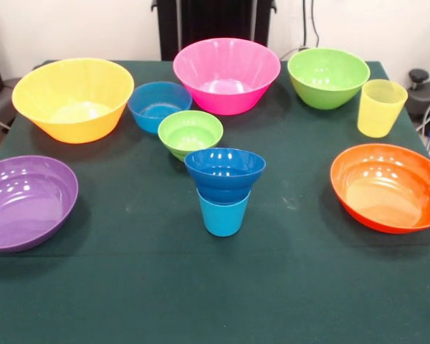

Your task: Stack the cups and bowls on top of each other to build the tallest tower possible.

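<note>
In the front view a small dark blue bowl [225, 172] sits on top of a light blue cup [223, 215] near the table's middle, forming a short tower. A small lime green bowl [190, 132] stands just behind it, and a small light blue bowl [159, 104] behind that. The translucent yellow cup [380, 107] stands upright at the right. Larger bowls ring them: yellow-orange [73, 97], pink [226, 74], green [328, 76], purple [25, 201], orange [387, 186]. The gripper and the arm do not show.
The table [215, 294] has a dark green cloth. The robot's black pedestal [213, 21] stands at the far edge behind the pink bowl. Dark equipment and cables lie off the table's right side.
</note>
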### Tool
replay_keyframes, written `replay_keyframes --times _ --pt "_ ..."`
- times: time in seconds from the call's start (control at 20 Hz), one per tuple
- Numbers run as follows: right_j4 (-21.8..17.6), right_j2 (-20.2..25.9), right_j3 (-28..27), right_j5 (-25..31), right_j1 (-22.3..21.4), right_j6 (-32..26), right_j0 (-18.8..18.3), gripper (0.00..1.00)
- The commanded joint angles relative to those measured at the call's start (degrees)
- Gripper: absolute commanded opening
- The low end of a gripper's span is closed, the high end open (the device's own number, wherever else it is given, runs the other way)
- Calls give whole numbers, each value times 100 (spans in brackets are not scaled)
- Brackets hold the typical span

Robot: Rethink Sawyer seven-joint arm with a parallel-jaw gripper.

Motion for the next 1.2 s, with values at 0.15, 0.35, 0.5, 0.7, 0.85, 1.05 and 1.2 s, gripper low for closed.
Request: replay_keyframes --times 0.15,0.35,0.5,0.7,0.85,1.05,1.2 --pt "-407 1394 1250 -808 -105 -45 247 100" --pt "-463 1538 1389 -1041 -179 52 318 100" --pt "-491 1626 1531 -1142 -263 132 418 100" --pt "-501 1758 1647 -1426 -276 250 484 100" --pt "-516 1861 1700 -1604 -279 280 452 100" --pt "-563 1910 1580 -1646 -241 318 305 100" --pt "-583 2038 1506 -1809 -132 278 125 100"
